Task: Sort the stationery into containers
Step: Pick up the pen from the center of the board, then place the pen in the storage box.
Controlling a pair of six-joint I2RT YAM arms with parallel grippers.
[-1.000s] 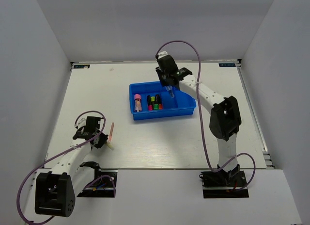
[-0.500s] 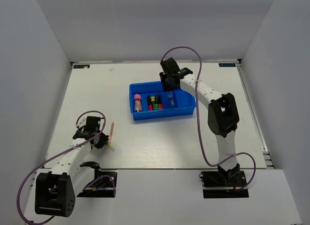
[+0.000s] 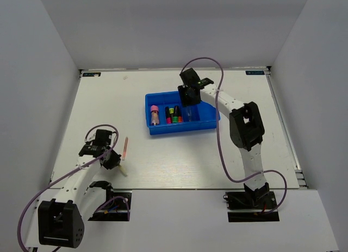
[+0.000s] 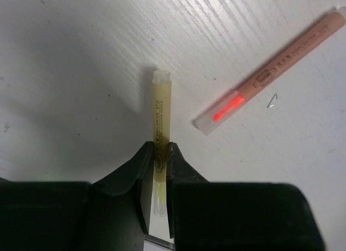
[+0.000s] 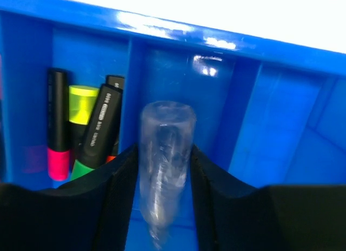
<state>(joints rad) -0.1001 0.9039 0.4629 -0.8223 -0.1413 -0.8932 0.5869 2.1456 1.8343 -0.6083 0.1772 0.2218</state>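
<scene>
The left pincer (image 4: 158, 153) is clamped on a thin pale yellow plastic stick (image 4: 160, 110) just above the white counter (image 4: 65, 56). The hold is near the middle, so about half of the length juts out ahead of the fingertips. A thin pink plastic stick (image 4: 273, 72) lies just beside it, apart and at an angle. Across the counter, the right pincer (image 5: 164, 170) reaches into the shallow bright blue plastic tray (image 5: 178, 34), a clear plastic pen (image 5: 165, 137) standing between its fingers over the compartment next to the black highlighters (image 5: 97, 134). The fingers sit close on both sides of the clear plastic pen, but it is blurred, and I cannot tell whether they are pinching it. The pale yellow plastic stick looks light, stiff and smooth, so it would likely pivot or slip in an end grip. A hold near its middle should carry it more steadily. The clear plastic pen seems just as light and slick, and a round barrel can roll between flat fingers.
</scene>
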